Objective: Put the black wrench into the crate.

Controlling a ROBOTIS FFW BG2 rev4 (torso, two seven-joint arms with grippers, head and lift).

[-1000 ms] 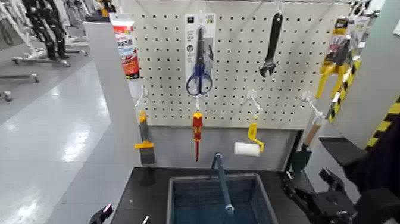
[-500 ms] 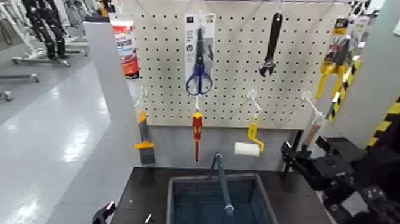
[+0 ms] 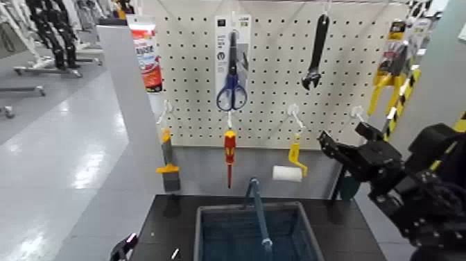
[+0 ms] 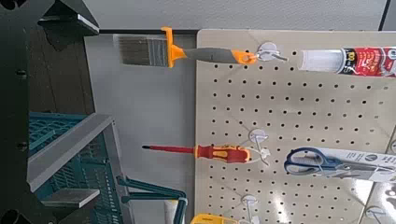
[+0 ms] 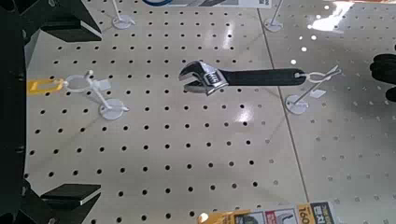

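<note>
The black wrench (image 3: 316, 52) hangs head down from a hook at the top of the white pegboard; it also shows in the right wrist view (image 5: 245, 77). The blue-grey crate (image 3: 201, 225) with its blue handle (image 3: 258, 212) stands on the black table below, and its mesh wall shows in the left wrist view (image 4: 70, 154). My right gripper (image 3: 344, 137) is open and empty, raised in front of the pegboard's lower right, below and right of the wrench. Its jaws frame the wrench from a distance in the right wrist view. My left gripper (image 3: 123, 246) stays low at the table's front left.
Blue-handled scissors (image 3: 231, 83), a red-and-yellow screwdriver (image 3: 229, 153), a paint roller (image 3: 290, 170), a brush (image 3: 168, 163) and a yellow tool (image 3: 388, 69) hang on the board. The paint roller's hook (image 3: 295, 114) sticks out below the wrench. A grey post (image 3: 128, 104) stands left.
My right gripper has risen from beside the crate's right side up and to the left, to pegboard height. The wrench, crate and left arm have not moved.
</note>
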